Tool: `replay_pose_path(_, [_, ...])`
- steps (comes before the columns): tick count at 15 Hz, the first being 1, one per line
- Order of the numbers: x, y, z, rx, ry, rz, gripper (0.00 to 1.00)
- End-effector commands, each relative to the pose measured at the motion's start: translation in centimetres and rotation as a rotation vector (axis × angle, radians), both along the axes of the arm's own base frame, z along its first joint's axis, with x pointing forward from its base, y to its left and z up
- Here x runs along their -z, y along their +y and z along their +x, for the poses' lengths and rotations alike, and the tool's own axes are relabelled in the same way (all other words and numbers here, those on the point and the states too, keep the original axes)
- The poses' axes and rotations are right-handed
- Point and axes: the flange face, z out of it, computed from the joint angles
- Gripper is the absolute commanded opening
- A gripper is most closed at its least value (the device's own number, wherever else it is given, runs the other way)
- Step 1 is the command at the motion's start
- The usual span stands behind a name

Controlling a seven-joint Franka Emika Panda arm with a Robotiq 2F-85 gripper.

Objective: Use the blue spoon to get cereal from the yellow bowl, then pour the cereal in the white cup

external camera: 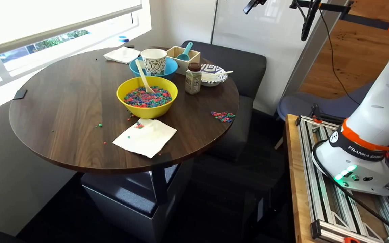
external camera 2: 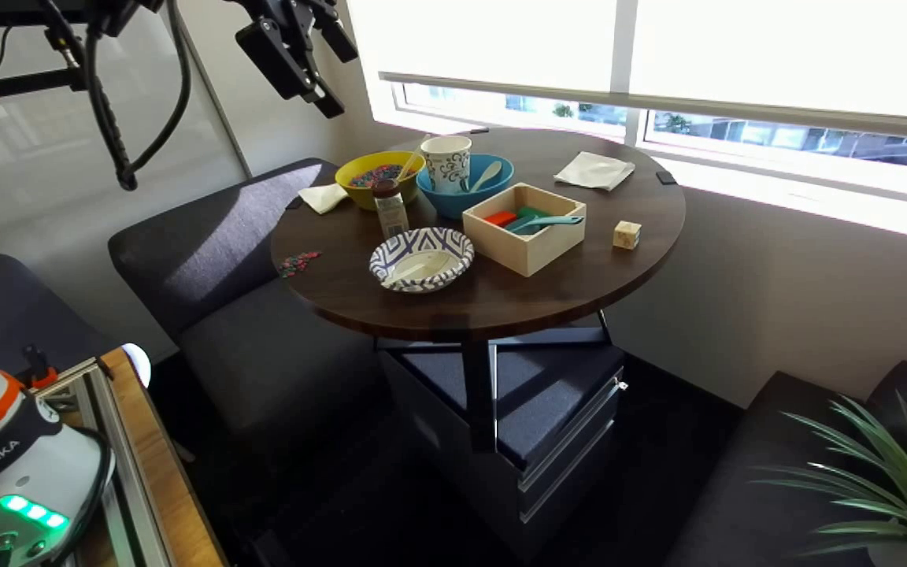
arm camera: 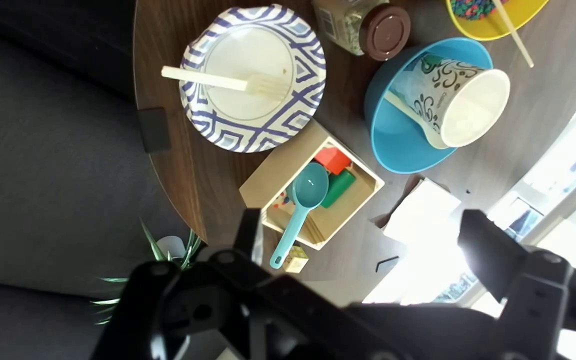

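The blue spoon (external camera: pixel 185 54) lies in a wooden box (external camera 2: pixel 516 250), handle over the rim; it also shows in an exterior view (external camera 2: pixel 546 221) and the wrist view (arm camera: pixel 309 187). The yellow bowl (external camera: pixel 147 113) holds multicoloured cereal (external camera: pixel 149 98) and a pale spoon (external camera: pixel 144 77). Part of the bowl shows in the wrist view (arm camera: pixel 515 22). The white cup (external camera: pixel 154 60), printed with dark scrolls, stands in a blue bowl (external camera 2: pixel 453 206); it shows in the wrist view (arm camera: pixel 475 107). My gripper (arm camera: pixel 361 217) is open and empty, high above the table; it also shows in an exterior view (external camera 2: pixel 341 83).
A jar with a brown lid (external camera: pixel 193 79) and a patterned paper bowl (external camera 2: pixel 422 260) with a pale fork stand near the box. Napkins (external camera: pixel 145 136) (external camera 2: pixel 594 171), a small wooden block (external camera 2: pixel 627 235) and a loose pile of cereal bits (external camera: pixel 223 116) lie on the table.
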Motion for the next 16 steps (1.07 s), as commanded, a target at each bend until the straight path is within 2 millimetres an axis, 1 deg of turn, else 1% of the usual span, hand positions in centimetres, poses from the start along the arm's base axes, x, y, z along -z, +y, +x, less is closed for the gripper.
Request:
replay_pose_path(1, [-0.1, 0.0, 0.0, 0.000, 0.001, 0.000, 1.00])
replay_pose_path(3, [-0.4, -1.9, 0.5, 0.029, 0.011, 0.077, 1.00])
replay_pose_path(6, [-0.8, -7.3, 2.4, -0.031, 0.009, 0.221, 1.00])
replay_pose_path(7, [-0.9, -8.4, 3.0, -0.055, 0.015, 0.261, 1.00])
replay_pose_path(9, [0.2, -11.2, 4.7, -0.112, 0.089, 0.297, 1.00])
replay_pose_path(10, [0.9, -12.7, 5.3, -0.126, 0.133, 0.289, 1.00])
replay_pose_path(12, [2.4, -14.4, 7.5, -0.130, 0.195, 0.262, 1.00])
replay_pose_path(13, [3.2, -15.2, 8.8, -0.106, 0.211, 0.231, 1.00])
replay_pose_path(14, [4.2, -16.3, 9.8, -0.077, 0.222, 0.207, 1.00])
replay_pose_path(15, [4.9, -16.9, 10.9, -0.053, 0.231, 0.199, 1.00])
replay_pose_path(16, [5.1, -17.5, 11.5, -0.034, 0.238, 0.175, 1.00])
